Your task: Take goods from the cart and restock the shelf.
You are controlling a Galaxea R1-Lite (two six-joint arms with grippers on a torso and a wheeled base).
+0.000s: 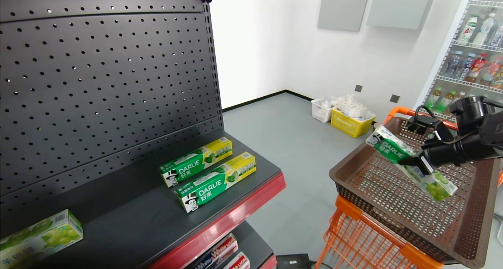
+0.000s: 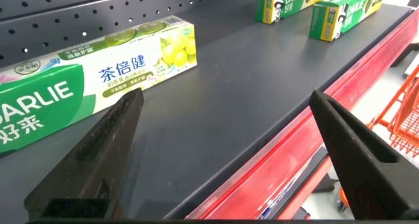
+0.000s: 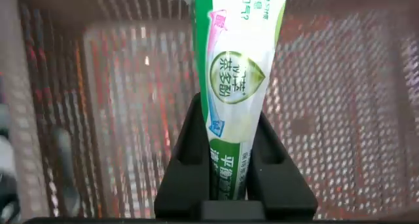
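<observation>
1. The right gripper (image 1: 418,163) hangs well off the shelf's (image 1: 129,206) right end, above the cart (image 1: 355,231). Its jaws are clamped on a toothpaste box (image 1: 393,149).
2. The jaws pinch the box across its width near mid-length, probably so the long carton balances instead of drooping. It is tilted, with the end farther from the shelf lower, and appears to be lifted clear of the cart's basket. That suits the carry-over step.
3. The left gripper (image 2: 226,96) sits low over the shelf's left part near the red front edge, jaws wide and holding nothing. A pale box (image 2: 98,73) lies flat just beyond it, apart from both fingers, so this arm seems parked rather than grasping.
4. Two green boxes (image 1: 195,161) (image 1: 215,181) lie flat and parallel near the shelf's right end, just beside each other. They set the pattern for the row.
5. The bare stretch of shelf between those two and the pale box looks like the natural slot for the held box.
6. The held box would need levelling before it is set down. Otherwise its low end could catch the shelf's front edge.
</observation>
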